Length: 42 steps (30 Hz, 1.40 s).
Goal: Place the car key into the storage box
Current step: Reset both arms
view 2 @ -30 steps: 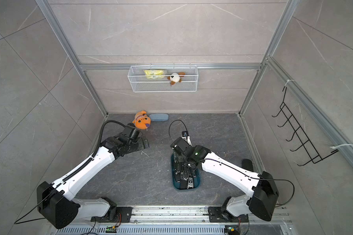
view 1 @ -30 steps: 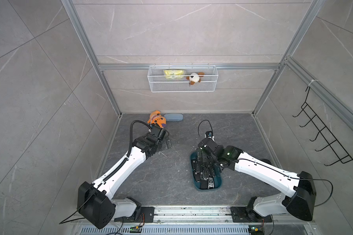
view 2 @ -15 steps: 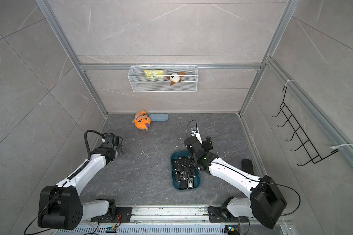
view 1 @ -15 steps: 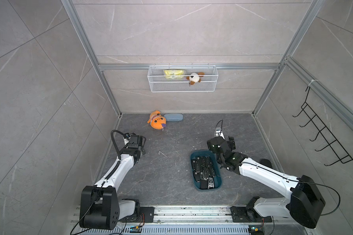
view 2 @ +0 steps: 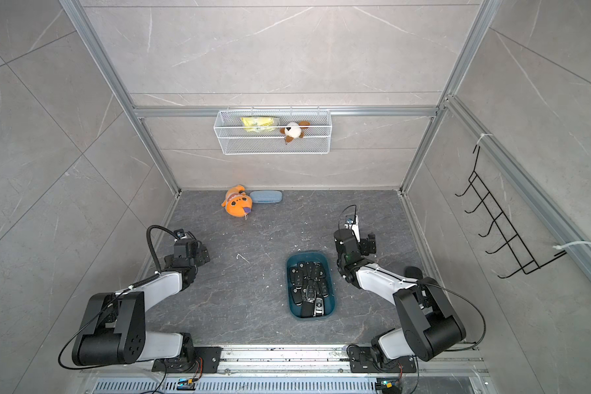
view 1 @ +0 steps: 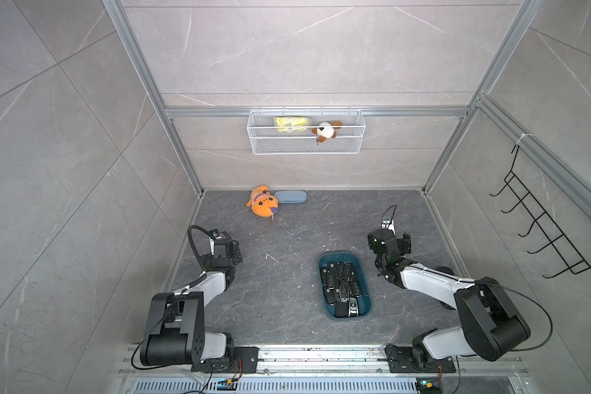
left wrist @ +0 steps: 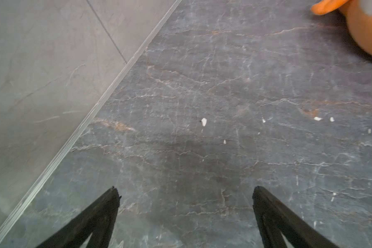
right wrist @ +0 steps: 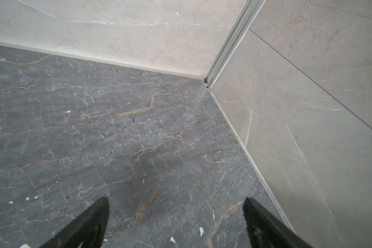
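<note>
The box [view 1: 338, 256] sits on the dark stone floor [view 1: 280, 307], with its long side running from the arms' rail toward the back wall. Black keys [view 1: 342, 286] are heaped inside and fill most of it; both top views show them all within its walls [view 2: 307, 256]. The fob at the end of the box nearest the rail carries a small round badge, and another near the middle has a pale round mark. Both are too small to read. The right gripper [right wrist: 176, 200] is near the box, just past its far right corner. Its jaws are spread wide with nothing between them, and only bare floor and the wall corner show beyond the tips. The left gripper [left wrist: 185, 191] is well apart from the box on its left side. It too is spread wide and empty over bare floor flecked with white scraps. Well beyond the far end of the box and to its left, an orange toy [view 1: 262, 206] lies against the back wall, touching a pale blue case [view 1: 290, 197]. Above the box on the back wall hangs a white basket [view 1: 304, 146] holding a yellow packet [view 1: 291, 124] and a small plush dog [view 1: 325, 130]. The packet's print is too small to read.
</note>
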Tool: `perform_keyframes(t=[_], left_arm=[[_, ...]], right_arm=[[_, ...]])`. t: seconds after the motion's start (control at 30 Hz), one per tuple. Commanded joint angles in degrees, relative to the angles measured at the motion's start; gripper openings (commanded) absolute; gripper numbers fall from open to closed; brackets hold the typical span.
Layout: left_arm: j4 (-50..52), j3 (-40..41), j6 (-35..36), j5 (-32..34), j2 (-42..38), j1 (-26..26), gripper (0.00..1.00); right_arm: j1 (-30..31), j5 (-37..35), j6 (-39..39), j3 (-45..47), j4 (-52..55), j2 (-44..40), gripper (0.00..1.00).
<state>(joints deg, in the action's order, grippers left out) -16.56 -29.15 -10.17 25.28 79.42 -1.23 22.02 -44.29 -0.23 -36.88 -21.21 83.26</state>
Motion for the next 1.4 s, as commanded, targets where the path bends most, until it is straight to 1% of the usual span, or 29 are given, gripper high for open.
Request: perform_keyframes(t=[0.0,0.03,0.13,0.2,0.23,0.3,0.37,0.43,0.5,0.57,0.6,0.63,0.67,0.7,0.73,0.77,0.8,0.87,0.93,1.0,1.07,1.37], left_arm=[[-14.6,1.8,5.1,-3.6,0.9,0.6,1.0],[-14.8,2.2,5.4,-4.8,0.6,0.8,1.0],[-21.9,5.3,6.0,-6.5,1.2,1.5,1.0],[-25.1,6.4,5.9,-8.4,2.7,2.3,1.0],[-26.6,6.4,6.2,-9.6,3.9,2.7,1.0],[-25.3,5.7,7.0,-12.3,4.3,2.9,1.0],[-28.1,7.1,7.6,-14.3,4.6,3.0,1.0],[-32.1,8.5,8.3,-15.6,6.4,3.0,1.0],[-31.8,8.6,8.2,-15.9,6.2,3.1,1.0],[-32.7,8.9,8.4,-15.8,6.6,3.0,1.0],[-32.3,8.8,8.3,-16.0,6.5,3.1,1.0],[-32.4,8.8,8.3,-16.0,6.5,3.1,1.0],[-32.3,8.8,8.3,-16.0,6.5,3.1,1.0],[-32.4,8.8,8.3,-16.0,6.5,3.1,1.0],[-32.7,8.9,8.4,-15.9,6.5,3.0,1.0],[-32.8,9.0,8.4,-15.8,6.5,3.1,1.0],[-32.8,9.1,8.4,-15.8,6.5,3.1,1.0],[-32.9,9.1,8.5,-15.8,6.5,3.1,1.0],[-32.9,8.9,8.6,-15.8,6.5,3.1,1.0],[-32.8,9.0,8.7,-15.7,6.5,3.1,1.0],[-32.9,9.0,8.6,-15.8,6.5,3.1,1.0],[-32.6,8.8,8.6,-15.9,6.6,3.1,1.0]], right_arm=[[-2.6,3.0,1.0,0.7,-0.7,1.3,1.0],[-3.1,4.0,1.4,2.2,-1.9,1.2,1.0],[-4.1,6.2,1.0,6.8,-9.3,1.3,1.0],[-4.6,8.2,0.6,8.2,-11.7,0.4,1.0],[-5.1,10.1,-0.4,9.6,-15.2,0.1,1.0],[-6.0,12.2,-0.8,11.8,-20.2,0.5,1.0],[-7.4,14.3,-0.6,14.2,-26.9,2.2,1.0],[-9.4,18.6,1.0,13.9,-23.1,1.1,1.0],[-10.9,22.5,0.8,16.7,-29.0,1.2,1.0],[-11.5,25.5,0.8,17.9,-30.3,0.9,1.0],[-12.1,28.1,0.8,18.6,-32.2,2.4,1.0],[-12.5,27.8,-0.2,19.6,-40.5,6.1,1.0],[-12.5,27.9,0.1,19.1,-36.8,5.1,1.0],[-12.8,28.5,1.6,17.7,-30.2,2.9,1.0],[-13.0,28.5,0.9,18.0,-34.9,4.9,0.99],[-13.1,28.4,0.4,18.2,-36.2,5.4,1.0],[-13.1,28.7,1.3,17.5,-31.3,3.7,1.0],[-13.2,28.5,0.5,18.1,-35.7,5.1,1.0],[-13.2,28.6,1.2,17.6,-31.8,3.8,1.0],[-13.2,28.5,0.6,18.0,-35.2,4.9,1.0],[-13.2,28.5,0.9,17.9,-33.1,4.2,1.0],[-13.2,28.6,0.8,17.9,-34.1,4.5,1.0]])
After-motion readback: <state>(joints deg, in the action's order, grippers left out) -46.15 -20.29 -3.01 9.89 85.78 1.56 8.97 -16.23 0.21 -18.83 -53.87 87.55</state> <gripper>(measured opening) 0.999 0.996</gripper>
